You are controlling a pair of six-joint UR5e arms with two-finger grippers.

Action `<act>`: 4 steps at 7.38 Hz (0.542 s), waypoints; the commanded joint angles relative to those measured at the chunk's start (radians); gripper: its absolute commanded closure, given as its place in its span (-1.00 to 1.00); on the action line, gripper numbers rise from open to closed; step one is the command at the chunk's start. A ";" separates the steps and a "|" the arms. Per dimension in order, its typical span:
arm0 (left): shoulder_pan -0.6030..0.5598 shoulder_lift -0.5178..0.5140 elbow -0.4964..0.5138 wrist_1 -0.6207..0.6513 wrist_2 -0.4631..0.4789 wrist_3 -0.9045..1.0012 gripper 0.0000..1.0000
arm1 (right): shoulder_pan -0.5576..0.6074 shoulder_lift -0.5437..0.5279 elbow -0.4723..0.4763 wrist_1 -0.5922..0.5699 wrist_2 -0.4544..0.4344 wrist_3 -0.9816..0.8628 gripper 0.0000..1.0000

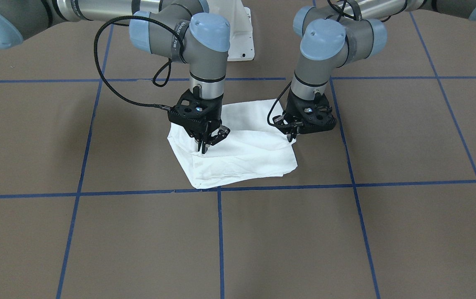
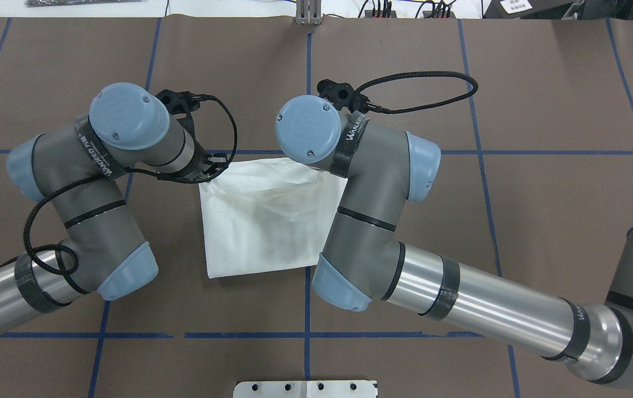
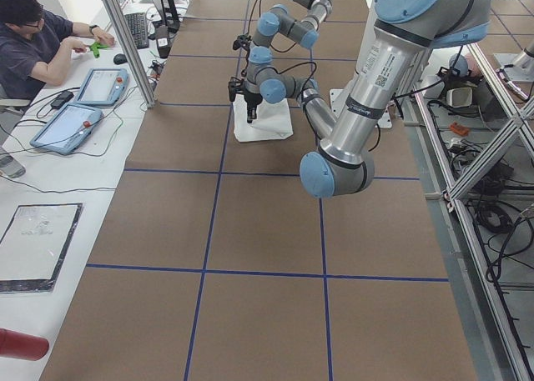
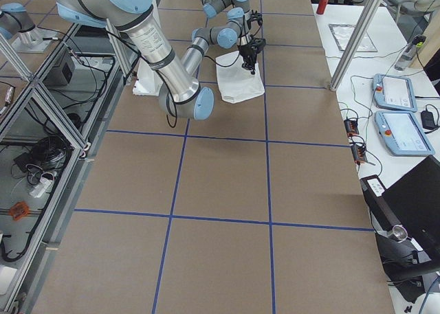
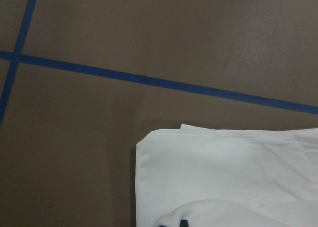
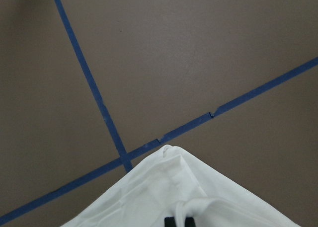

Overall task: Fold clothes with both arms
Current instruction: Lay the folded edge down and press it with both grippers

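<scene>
- White shirt [image 1: 242, 153], folded into a rough rectangle with no print showing, is partly held up by both grippers near the middle of the brown table [image 1: 387, 232], between the two arms.
- Its edge farthest from the robot sits just short of a blue tape line [image 1: 288, 187].
- Right gripper [image 1: 203, 146] points straight down on the shirt's far side from the robot, near its right-hand corner. Its jaws are drawn together on a small pinch of cloth; the right wrist view shows fabric bunched up to the fingertips.
- Left gripper [image 1: 292, 138] stands low over the shirt's left-hand far corner, jaws closed on a lifted lump of cloth there, as the left wrist view shows.
- Both wrists hang upright over the shirt, elbows out to either side.
</scene>
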 commanded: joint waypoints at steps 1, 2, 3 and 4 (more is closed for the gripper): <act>-0.002 -0.007 0.051 -0.035 0.015 0.003 1.00 | 0.003 0.017 -0.106 0.111 -0.002 -0.007 1.00; -0.004 -0.007 0.051 -0.042 0.014 0.003 1.00 | 0.003 0.017 -0.148 0.167 -0.003 -0.014 1.00; -0.005 -0.007 0.045 -0.043 0.012 0.003 -0.25 | 0.008 0.018 -0.150 0.168 0.001 -0.049 -0.22; -0.010 -0.002 0.032 -0.039 0.011 0.003 -0.99 | 0.016 0.021 -0.147 0.165 0.018 -0.062 -0.99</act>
